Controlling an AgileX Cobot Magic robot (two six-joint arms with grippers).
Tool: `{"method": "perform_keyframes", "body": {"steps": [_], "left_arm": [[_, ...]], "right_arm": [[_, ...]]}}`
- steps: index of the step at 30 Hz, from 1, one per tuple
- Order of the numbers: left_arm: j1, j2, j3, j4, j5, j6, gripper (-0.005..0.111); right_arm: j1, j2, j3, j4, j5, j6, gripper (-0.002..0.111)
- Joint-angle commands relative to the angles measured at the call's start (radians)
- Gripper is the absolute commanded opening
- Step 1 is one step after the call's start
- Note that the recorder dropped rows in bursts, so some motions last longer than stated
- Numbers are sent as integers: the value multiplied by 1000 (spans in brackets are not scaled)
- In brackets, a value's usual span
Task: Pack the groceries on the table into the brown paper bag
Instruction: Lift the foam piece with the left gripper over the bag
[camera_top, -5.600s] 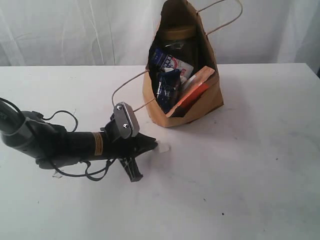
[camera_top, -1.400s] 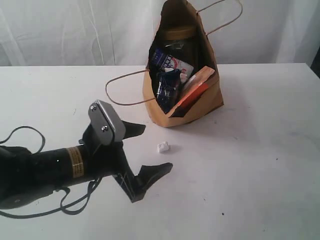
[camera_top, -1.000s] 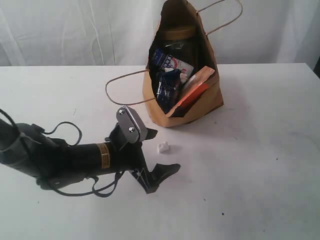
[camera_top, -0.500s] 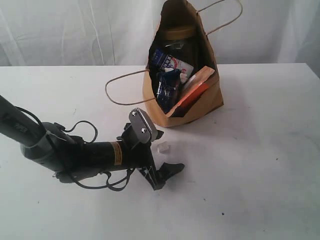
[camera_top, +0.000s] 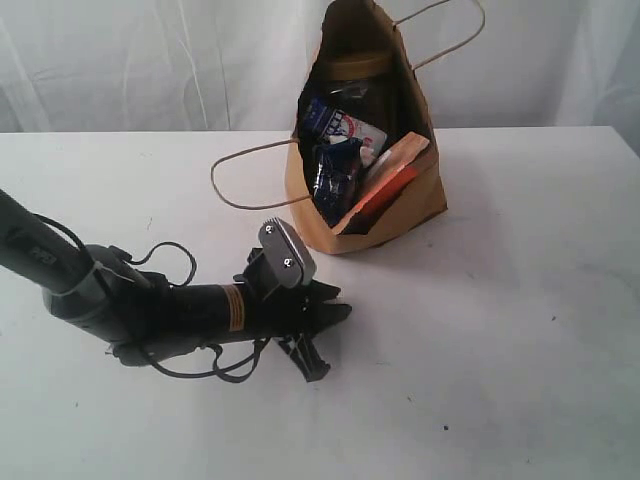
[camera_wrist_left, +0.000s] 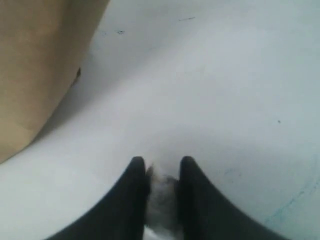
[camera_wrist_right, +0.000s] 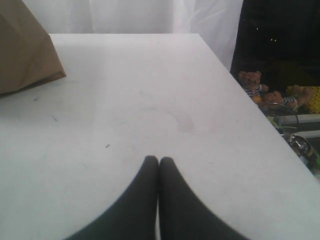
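Jaws of the left gripper (camera_wrist_left: 161, 162) are closing around a small white lump (camera_wrist_left: 161, 195) low on the desk (camera_top: 520, 340).
On the right gripper (camera_wrist_right: 159, 161) the jaws are pressed together, empty; near the left arm, the brown paper bag (camera_top: 405, 210) stands on the desk with groceries (camera_top: 340, 160) inside.

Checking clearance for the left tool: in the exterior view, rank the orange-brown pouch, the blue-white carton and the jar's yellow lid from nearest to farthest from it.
From the left tool, inside the brown paper bag:
1. orange-brown pouch, low, front right.
2. blue-white carton, middle left.
3. yellow lid, top, at the back.
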Motion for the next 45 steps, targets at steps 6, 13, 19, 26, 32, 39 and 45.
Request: {"method": "perform_keyframes", "body": {"steps": [6, 13, 19, 26, 32, 39, 45], "left_arm": [[9, -41, 2, 26, 9, -11, 0], [109, -207, 97, 134, 7, -398, 0], [219, -370, 263, 196, -101, -599, 0], [259, -550, 422, 90, -200, -598, 0], [262, -619, 432, 63, -243, -605, 0], [262, -630, 379, 75, -243, -605, 0], [262, -628, 250, 100, -243, -605, 0]], "right_arm": [[-5, -6, 1, -5, -4, 2, 0], [-5, -6, 1, -5, -4, 2, 0], [-5, -6, 1, -5, -4, 2, 0], [-5, -6, 1, -5, -4, 2, 0], [-5, -6, 1, -5, -4, 2, 0], [-5, -6, 1, -5, -4, 2, 0], [-5, -6, 1, -5, -4, 2, 0]]}}
